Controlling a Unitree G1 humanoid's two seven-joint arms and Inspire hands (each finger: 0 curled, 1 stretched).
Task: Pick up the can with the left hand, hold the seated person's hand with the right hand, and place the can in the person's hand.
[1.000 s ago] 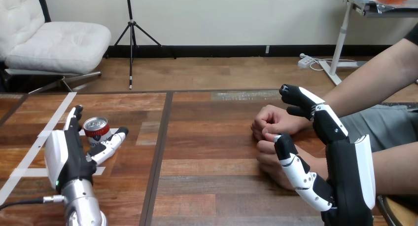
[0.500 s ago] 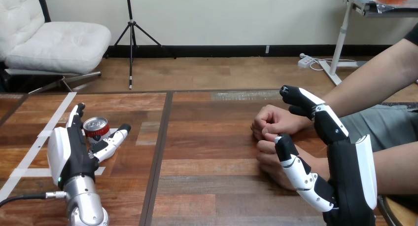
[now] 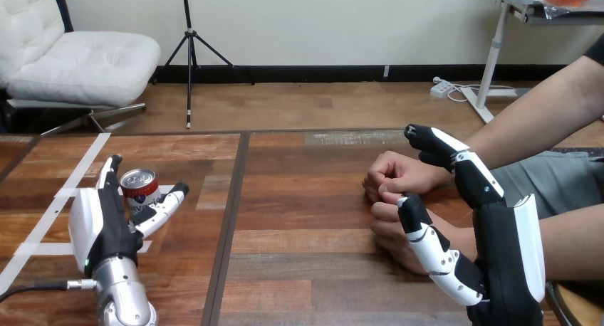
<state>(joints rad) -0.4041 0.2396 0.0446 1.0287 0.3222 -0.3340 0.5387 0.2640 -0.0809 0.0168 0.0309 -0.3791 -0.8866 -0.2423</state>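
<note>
The can (image 3: 139, 185) looks light, smooth and easily dented — grip it mid-wall. The left hand (image 3: 107, 226) flanks it, fingers apart; the right hand (image 3: 498, 233) is likewise unclenched.

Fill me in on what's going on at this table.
The robot's left hand brackets the can standing on the table, fingers and thumb straight on either side, not yet closed. Its right hand is open beside the person's hands, which rest clenched together on the table. The can has not been lifted.

Most of the print on the can (image 3: 139, 186) is too small to read.
</note>
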